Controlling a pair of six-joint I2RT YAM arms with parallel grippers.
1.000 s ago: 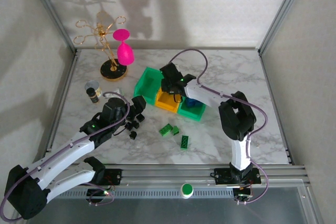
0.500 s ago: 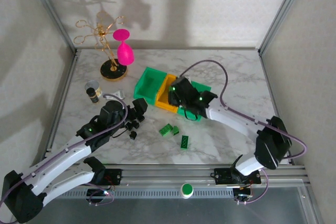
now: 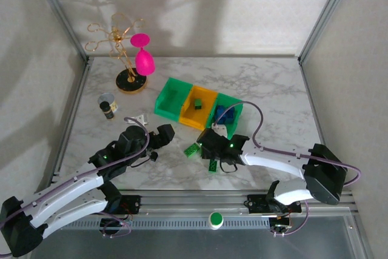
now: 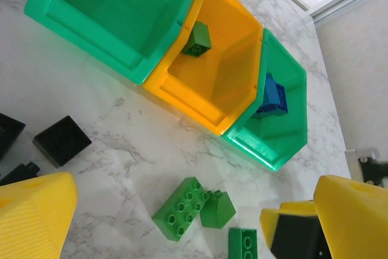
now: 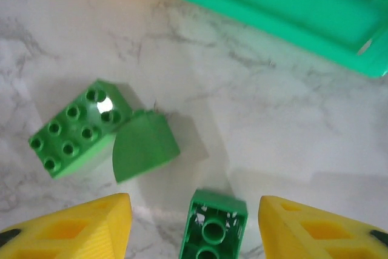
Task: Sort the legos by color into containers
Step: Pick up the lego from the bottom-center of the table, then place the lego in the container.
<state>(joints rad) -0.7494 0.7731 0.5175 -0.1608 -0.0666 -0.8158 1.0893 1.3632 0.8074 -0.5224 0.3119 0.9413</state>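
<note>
Just before the bins (image 4: 188,102), low over the table (image 3: 273,89): right gripper (image 5: 194,210) spread wide either side of a loose green brick (image 5: 213,235). Left gripper (image 4: 182,204) likewise spread, empty, near black bricks (image 4: 62,141). Inside yellow bin (image 4: 236,59), small green brick (image 4: 197,39).

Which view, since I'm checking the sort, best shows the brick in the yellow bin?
Left wrist: the green brick lies close and unobstructed in the yellow bin. The top view shows it small and dark.

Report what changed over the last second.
The right gripper pulled back from the yellow-orange bin, where a green brick now shows, and hangs open over the loose green bricks. The left gripper drew back slightly. The bins and those bricks stayed put.
</note>
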